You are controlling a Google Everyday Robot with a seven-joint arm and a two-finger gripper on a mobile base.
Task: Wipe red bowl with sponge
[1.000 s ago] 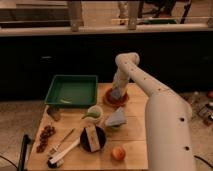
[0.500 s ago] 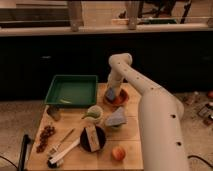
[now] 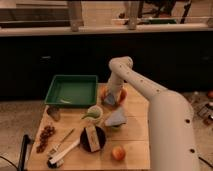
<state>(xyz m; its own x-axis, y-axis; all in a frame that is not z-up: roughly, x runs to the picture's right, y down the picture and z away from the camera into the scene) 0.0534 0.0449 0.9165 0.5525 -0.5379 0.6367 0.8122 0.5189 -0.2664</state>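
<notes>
The red bowl (image 3: 120,94) sits at the far middle of the wooden table (image 3: 135,132), just right of the green tray. My arm reaches over from the right, bends at its elbow above the table's far edge and comes down into the bowl. The gripper (image 3: 111,98) is inside the bowl on its left half, shut on the blue-grey sponge (image 3: 109,100), which presses onto the bowl's inner surface. The arm hides much of the bowl; only its orange-red rim shows on both sides.
A green tray (image 3: 71,90) stands far left. In front of the bowl are a pale green-white cup (image 3: 93,114), a grey-blue triangular piece (image 3: 116,118), a black bowl (image 3: 100,144) holding a tan block (image 3: 91,137), an orange fruit (image 3: 118,153), dark red berries (image 3: 46,135) and a white-handled brush (image 3: 62,152).
The gripper with the sponge has slid left across the red bowl, and the arm's elbow has swung left with it. The bowl has shifted slightly left; the other things have not moved.
</notes>
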